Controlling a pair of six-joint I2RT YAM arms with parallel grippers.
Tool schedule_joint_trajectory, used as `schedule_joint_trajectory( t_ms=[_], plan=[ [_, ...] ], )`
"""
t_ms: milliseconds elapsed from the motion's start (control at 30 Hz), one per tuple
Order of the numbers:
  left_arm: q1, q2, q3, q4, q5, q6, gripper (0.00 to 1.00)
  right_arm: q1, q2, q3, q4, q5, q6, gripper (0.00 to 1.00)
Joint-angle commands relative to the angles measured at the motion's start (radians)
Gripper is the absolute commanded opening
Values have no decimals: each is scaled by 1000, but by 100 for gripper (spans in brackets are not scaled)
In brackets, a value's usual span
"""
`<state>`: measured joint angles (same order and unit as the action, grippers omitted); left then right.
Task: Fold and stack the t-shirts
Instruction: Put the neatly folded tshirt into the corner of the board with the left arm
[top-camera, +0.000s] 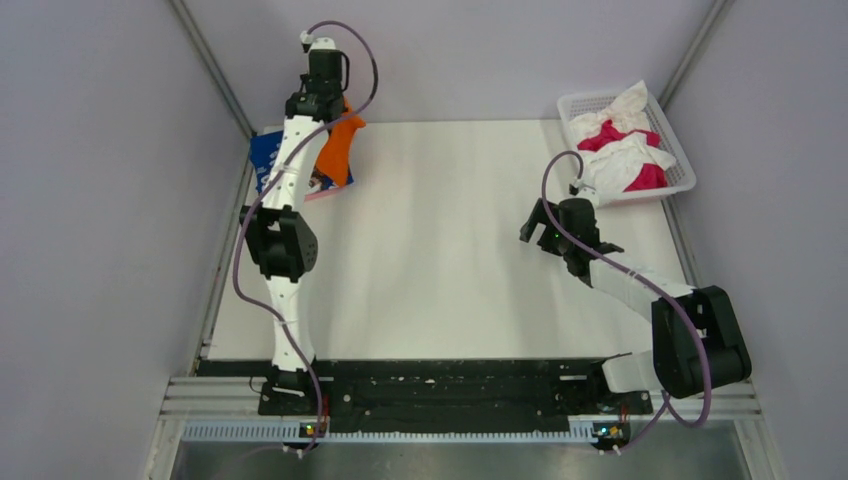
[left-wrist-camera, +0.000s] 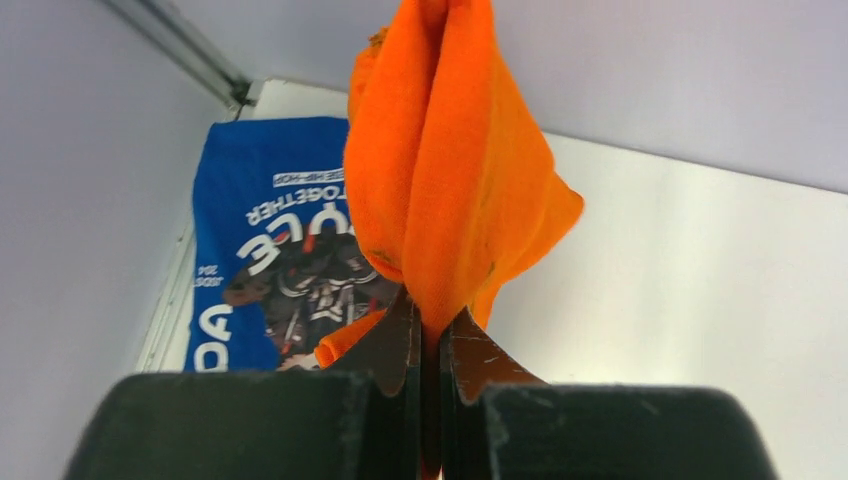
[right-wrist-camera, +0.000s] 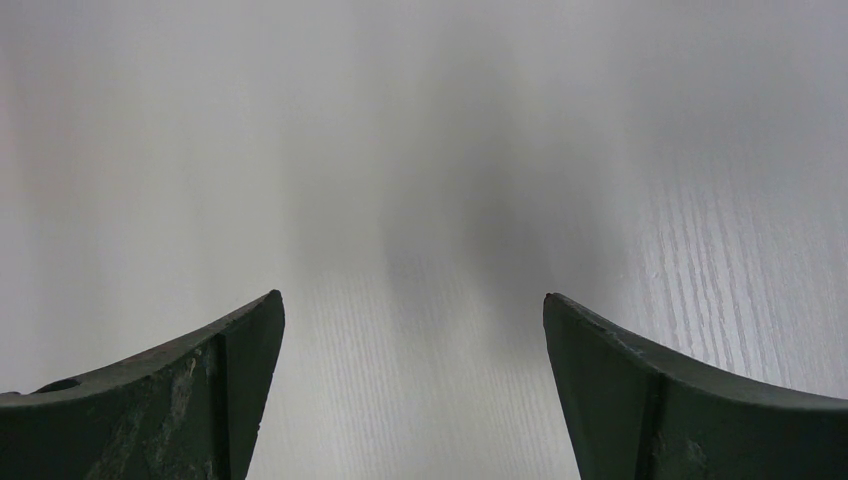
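The left tool (left-wrist-camera: 432, 322) was clamped on the orange t-shirt (left-wrist-camera: 440, 180), held bunched above the blue t-shirt (left-wrist-camera: 250, 230) lying flat at the far left corner of the worktop (top-camera: 440, 260). The right tool (right-wrist-camera: 412, 297) hung over the worktop with its jaws spread wide, near the basket (top-camera: 683, 183) of white and magenta t-shirts (top-camera: 625, 150).

Plain orange shirt (left-wrist-camera: 440, 170); blue shirt (left-wrist-camera: 232, 170), white lettering, dark graphic

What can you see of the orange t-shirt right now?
The orange t-shirt is plain, bright orange soft cloth, bunched into hanging folds rather than folded flat. The left tool is shut on a pinch of it and holds it lifted at the far left, above the blue t-shirt lying flat there. Whether its lower end touches that shirt is unclear.
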<state>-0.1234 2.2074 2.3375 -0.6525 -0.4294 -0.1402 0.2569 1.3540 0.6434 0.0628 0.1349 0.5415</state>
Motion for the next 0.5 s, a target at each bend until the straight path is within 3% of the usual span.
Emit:
schedule_joint_trajectory(
  t_ms=[0, 467],
  plan=[
    [-25, -63, 81, 42, -41, -24, 0, -10, -15, 35, 28, -13, -7, 99],
    [-29, 24, 116, 84, 1, -131, 0, -10, -17, 36, 21, -11, -2, 99]
  ],
)
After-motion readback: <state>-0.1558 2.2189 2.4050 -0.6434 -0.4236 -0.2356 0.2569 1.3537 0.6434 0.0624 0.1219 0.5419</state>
